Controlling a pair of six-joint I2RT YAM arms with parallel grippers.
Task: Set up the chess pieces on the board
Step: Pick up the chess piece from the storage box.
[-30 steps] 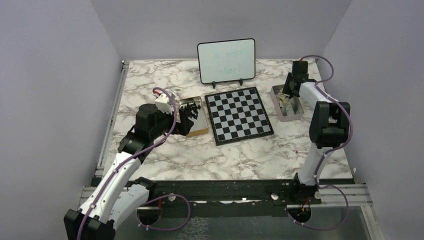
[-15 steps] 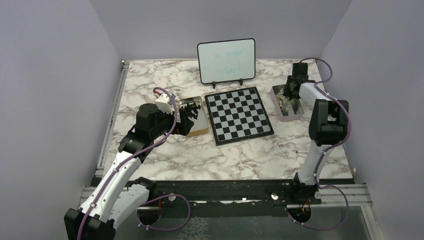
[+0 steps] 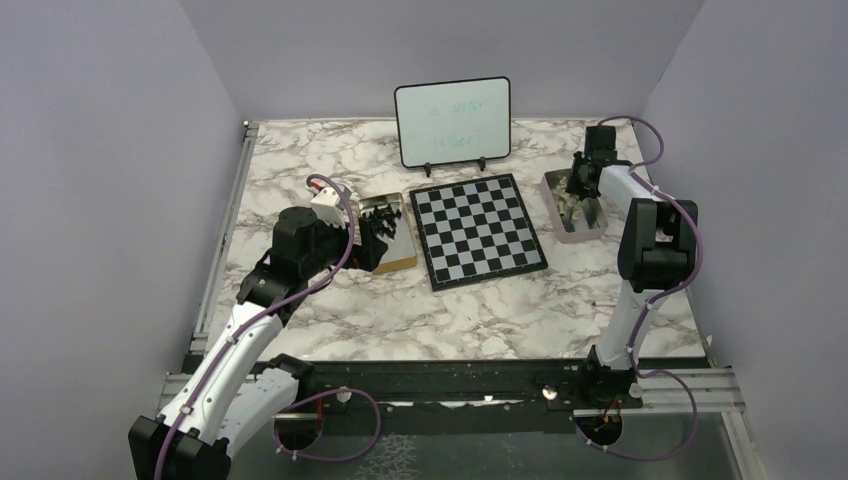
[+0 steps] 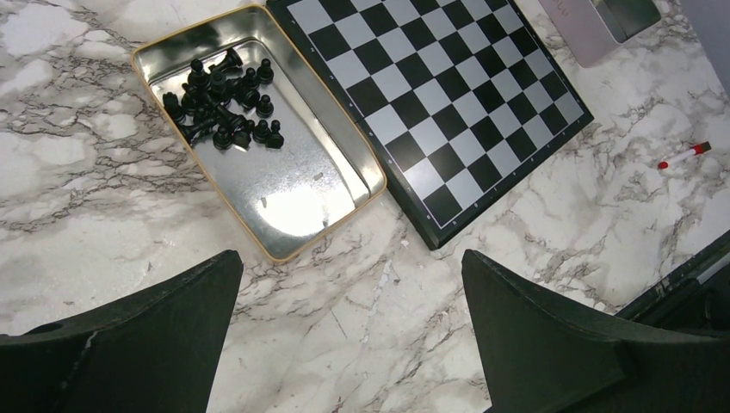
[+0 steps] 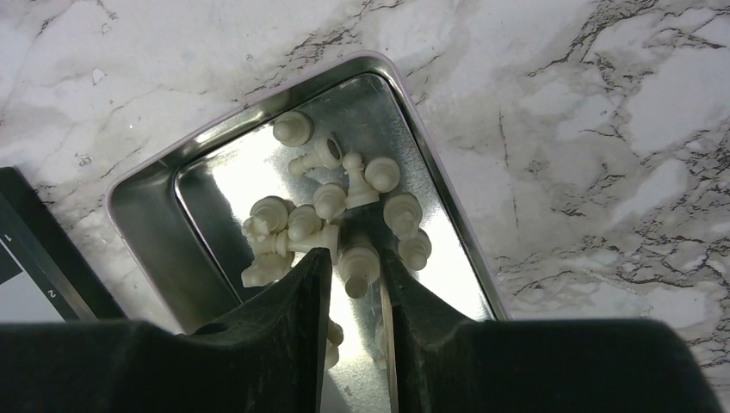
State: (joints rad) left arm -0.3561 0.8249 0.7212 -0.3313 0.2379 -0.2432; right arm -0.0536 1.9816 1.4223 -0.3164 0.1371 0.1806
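The board (image 3: 478,230) lies bare at mid-table and shows in the left wrist view (image 4: 430,95). Several white chess pieces (image 5: 331,198) lie heaped in a silvery tray (image 5: 146,224) to the board's right (image 3: 580,236). My right gripper (image 5: 353,256) is down in that tray (image 3: 578,185), its jaws drawn close on one white piece (image 5: 359,268). Several black pieces (image 4: 224,99) lie in a gold-rimmed tin (image 4: 293,198) left of the board. My left gripper (image 4: 349,258) is open and empty, above the marble near the tin's front corner (image 3: 372,245).
A small whiteboard (image 3: 452,120) stands on a stand behind the board. A red-capped pen (image 4: 684,155) lies on the marble at the front right (image 3: 603,300). Grey walls enclose the table on three sides.
My right gripper has moved a little down into the tray of white pieces. The left arm has stayed put.
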